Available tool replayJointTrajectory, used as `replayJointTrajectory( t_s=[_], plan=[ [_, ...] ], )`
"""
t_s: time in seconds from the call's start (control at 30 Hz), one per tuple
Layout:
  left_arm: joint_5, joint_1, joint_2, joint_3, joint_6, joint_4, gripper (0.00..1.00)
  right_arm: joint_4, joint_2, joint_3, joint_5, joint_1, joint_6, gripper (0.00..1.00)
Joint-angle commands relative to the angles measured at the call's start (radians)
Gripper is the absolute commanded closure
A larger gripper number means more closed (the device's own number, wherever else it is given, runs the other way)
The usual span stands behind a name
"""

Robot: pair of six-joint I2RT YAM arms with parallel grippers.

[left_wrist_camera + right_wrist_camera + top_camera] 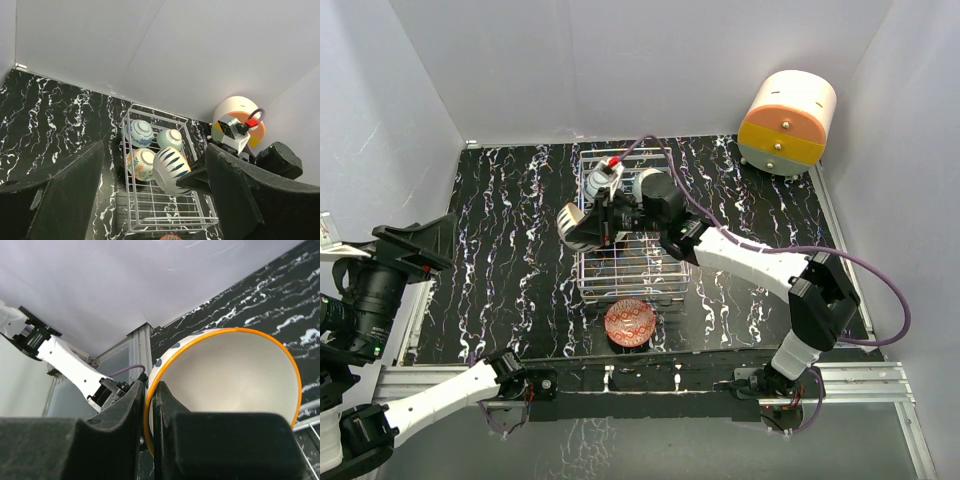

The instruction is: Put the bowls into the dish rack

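Five bowls (139, 133); one dish rack (650, 275); one drawer unit (787, 122).

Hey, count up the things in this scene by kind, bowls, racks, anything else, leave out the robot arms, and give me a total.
Bowls: 5
Dish rack: 1
Drawer unit: 1
Total: 7

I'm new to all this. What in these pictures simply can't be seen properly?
- Top view: the right arm covers much of the dish rack, so the bowls inside cannot be counted there.
- Left wrist view: the red bowl is cut off by the bottom edge.
- Right wrist view: the held bowl takes up the middle and right of the frame and hides whatever lies beneath it.
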Motion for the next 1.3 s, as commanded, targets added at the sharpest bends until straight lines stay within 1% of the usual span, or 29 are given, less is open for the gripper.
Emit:
replayJointTrajectory(
  t_s=[0.0,0.1,0.2,0.33,0.43,0.63,0.87,1.03,1.17,1.27],
  plan=[
    [0.005,-0.002,0.031,0.019,0.008,0.007,0.2,0.229,-0.034,-0.072,-0.089,-0.078,0.141,0.92],
    [0.005,-0.002,0.035,0.019,0.007,0.006,0.2,0.343,-0.014,-0.151,-0.135,-0.141,0.256,0.92],
    [0.002,-0.002,0.042,0.023,0.007,0.003,0.2,0.499,0.016,-0.237,-0.176,-0.191,0.379,0.92],
    [-0.001,-0.002,0.047,0.023,0.007,0.002,0.2,0.681,0.08,-0.303,-0.226,-0.232,0.506,0.92],
    [-0.004,-0.002,0.048,0.019,0.006,0.002,0.2,0.725,0.128,-0.307,-0.251,-0.233,0.552,0.92],
    [-0.007,-0.002,0.049,0.012,0.004,0.006,0.2,0.688,0.146,-0.334,-0.244,-0.233,0.568,0.92],
    [-0.011,-0.002,0.049,-0.001,0.01,0.018,0.2,0.573,0.14,-0.374,-0.207,-0.232,0.567,0.92],
    [-0.009,-0.002,0.05,-0.001,0.01,0.018,0.2,0.488,0.14,-0.368,-0.178,-0.231,0.536,0.92],
    [-0.008,-0.002,0.047,0.002,0.01,0.018,0.2,0.491,0.161,-0.365,-0.181,-0.231,0.556,0.92],
    [-0.012,-0.002,0.046,0.005,0.012,0.014,0.2,0.547,0.188,-0.366,-0.188,-0.223,0.599,0.92]
  ],
)
